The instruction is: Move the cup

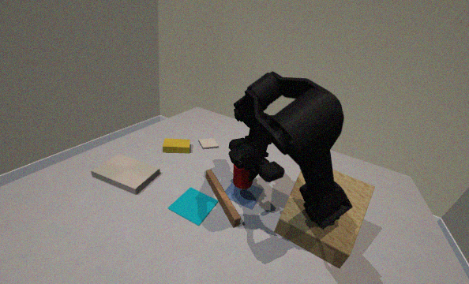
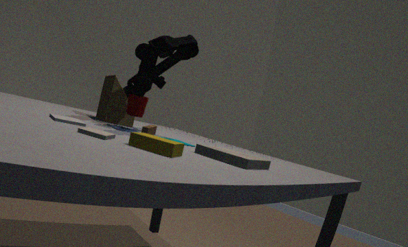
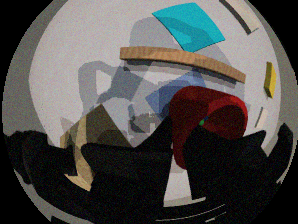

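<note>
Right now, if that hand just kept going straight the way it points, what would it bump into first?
Probably the blue pad: the hand points down, holding the red cup just above it. Depth is uncertain.

The top view looks down from a high corner at the whole table (image 1: pixel 61 237), the exterior one sits low and far off by the table's edge, and the fisheye wrist cam stares down close, all three sharing the cyan pad (image 1: pixel 193 205).

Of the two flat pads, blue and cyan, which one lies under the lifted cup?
The blue pad, on the arm's side of the wooden bar. The red cup hangs over it in the jaws; the cyan pad lies beyond the bar.
</note>
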Controlling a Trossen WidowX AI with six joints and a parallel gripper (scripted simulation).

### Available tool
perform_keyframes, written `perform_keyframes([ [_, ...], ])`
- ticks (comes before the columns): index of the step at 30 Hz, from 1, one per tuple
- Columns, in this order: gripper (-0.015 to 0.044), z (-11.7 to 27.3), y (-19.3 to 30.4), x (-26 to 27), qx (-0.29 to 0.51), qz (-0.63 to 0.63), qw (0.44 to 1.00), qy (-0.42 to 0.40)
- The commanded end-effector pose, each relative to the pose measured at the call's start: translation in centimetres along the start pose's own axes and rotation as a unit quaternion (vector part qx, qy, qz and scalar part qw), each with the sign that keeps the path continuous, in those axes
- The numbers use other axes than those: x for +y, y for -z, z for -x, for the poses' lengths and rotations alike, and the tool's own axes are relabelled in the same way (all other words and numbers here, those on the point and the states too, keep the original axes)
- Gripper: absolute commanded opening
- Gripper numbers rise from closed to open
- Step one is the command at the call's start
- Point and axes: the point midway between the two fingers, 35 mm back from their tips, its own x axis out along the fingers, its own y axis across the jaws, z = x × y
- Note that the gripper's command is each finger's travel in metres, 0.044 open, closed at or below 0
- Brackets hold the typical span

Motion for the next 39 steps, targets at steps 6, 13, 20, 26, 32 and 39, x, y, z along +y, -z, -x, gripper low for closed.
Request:
perform_keyframes([
  [6, 0.0000, 0.2, -2.2, -0.4, -0.001, 0.003, 1.000, 0.005],
  [13, 0.0000, 0.2, -3.9, -0.7, -0.001, 0.003, 1.000, 0.006],
  [20, 0.0000, 0.2, -5.7, -1.0, -0.001, 0.003, 1.000, 0.006],
  [26, 0.0000, 0.3, -7.2, -1.2, -0.002, 0.004, 1.000, 0.006],
  [32, 0.0000, 0.3, -8.9, -1.5, -0.002, 0.004, 1.000, 0.006],
  [39, 0.0000, 0.4, -10.8, -1.8, -0.002, 0.004, 1.000, 0.006],
])
